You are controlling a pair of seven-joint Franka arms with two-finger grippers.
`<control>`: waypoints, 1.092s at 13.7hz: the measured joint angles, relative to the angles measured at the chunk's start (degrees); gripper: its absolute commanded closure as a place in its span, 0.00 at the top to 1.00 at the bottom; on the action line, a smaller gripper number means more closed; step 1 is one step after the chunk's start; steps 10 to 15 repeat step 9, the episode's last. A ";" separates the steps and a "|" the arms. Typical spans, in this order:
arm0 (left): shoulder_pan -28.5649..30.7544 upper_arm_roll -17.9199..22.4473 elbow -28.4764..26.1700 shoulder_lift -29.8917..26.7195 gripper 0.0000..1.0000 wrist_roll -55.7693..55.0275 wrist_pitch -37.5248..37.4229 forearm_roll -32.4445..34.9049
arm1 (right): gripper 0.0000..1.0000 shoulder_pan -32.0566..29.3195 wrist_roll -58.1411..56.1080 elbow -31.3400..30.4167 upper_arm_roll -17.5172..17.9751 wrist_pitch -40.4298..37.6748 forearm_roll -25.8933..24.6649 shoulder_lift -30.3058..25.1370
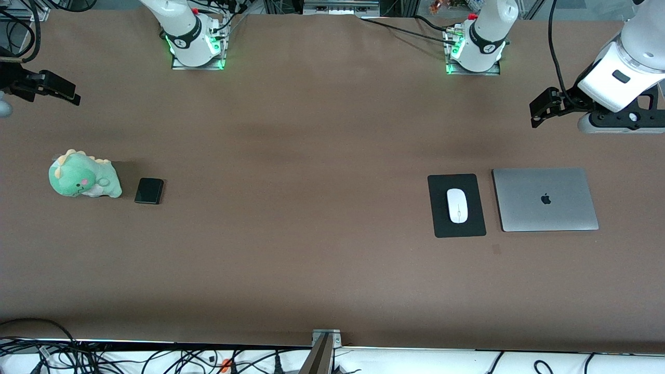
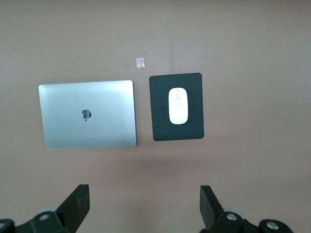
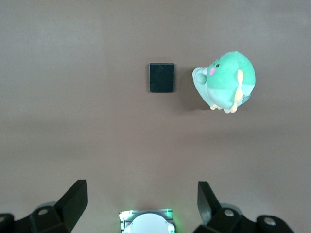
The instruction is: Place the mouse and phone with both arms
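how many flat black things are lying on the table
2: the phone beside the plush dinosaur at the right arm's end, and the mouse pad under the mouse, beside the laptop.

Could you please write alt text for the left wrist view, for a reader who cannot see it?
A small glossy white oval mouse lies on a flat black rectangular mouse pad beside a closed silver laptop on a brown table. The open left gripper hangs above the table, holding nothing.

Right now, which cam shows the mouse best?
Left wrist view: the mouse is seen straight from above, large, unobstructed, centred on the black mouse pad beside the closed laptop. Front view shows the mouse too, smaller. Right wrist view doesn't show it.
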 measured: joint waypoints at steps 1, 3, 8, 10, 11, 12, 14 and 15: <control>0.00 0.00 0.00 0.00 1.00 0.00 0.00 0.00 | 1.00 0.00 0.00 0.00 0.00 1.15 -0.03 0.06; -0.01 0.00 0.00 0.00 1.00 0.00 0.00 0.00 | 1.00 -0.05 0.00 0.00 0.00 3.33 -0.06 0.33; -0.01 0.12 0.00 0.00 1.00 0.00 0.00 -0.62 | 1.00 -0.10 0.00 0.06 0.00 4.72 -0.07 0.65; 0.00 0.15 0.00 0.00 1.00 0.00 0.00 -0.65 | 1.00 -0.10 0.00 0.06 0.00 4.72 -0.07 0.67; 0.00 0.15 0.00 0.00 1.00 0.00 0.00 -0.65 | 1.00 -0.10 0.00 0.06 0.00 4.72 -0.07 0.67; 0.00 0.15 0.00 0.00 1.00 0.00 0.00 -0.65 | 1.00 -0.10 0.00 0.06 0.00 4.72 -0.07 0.67; 0.00 0.15 0.00 0.00 1.00 0.00 0.00 -0.65 | 1.00 -0.10 0.00 0.06 0.00 4.72 -0.07 0.67; 0.00 0.15 0.00 0.00 1.00 0.00 0.00 -0.65 | 1.00 -0.10 0.00 0.06 0.00 4.72 -0.07 0.67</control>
